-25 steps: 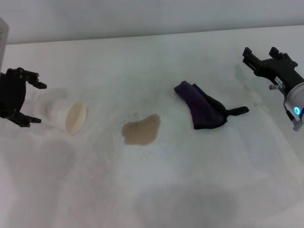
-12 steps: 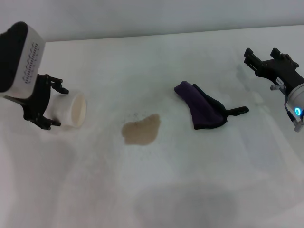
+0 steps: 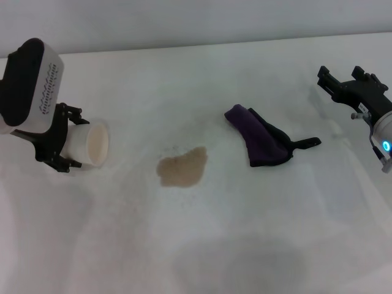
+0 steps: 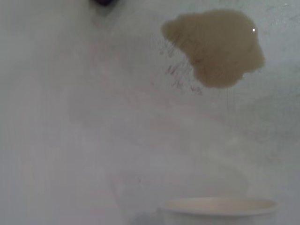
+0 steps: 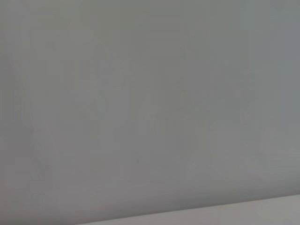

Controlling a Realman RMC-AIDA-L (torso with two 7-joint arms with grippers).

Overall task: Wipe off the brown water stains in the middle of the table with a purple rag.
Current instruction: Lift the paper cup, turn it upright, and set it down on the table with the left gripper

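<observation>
The brown water stains (image 3: 182,167) lie in the middle of the white table (image 3: 214,239); they also show in the left wrist view (image 4: 215,47). The purple rag (image 3: 260,142) lies crumpled to the right of the stains, its black tail pointing right. My left gripper (image 3: 75,139) is at the far left, its fingers closed around a white paper cup (image 3: 90,146) that lies on its side with its mouth towards the stains. The cup's rim shows in the left wrist view (image 4: 220,207). My right gripper (image 3: 339,76) hovers open and empty at the far right, beyond the rag.
The right wrist view shows a plain grey wall and a strip of the white table. The table's far edge meets the wall at the back.
My left gripper has moved right from beside the cup, closed around it and shifted it a little up the table. The right gripper has barely moved. Rag and stains are unchanged.
</observation>
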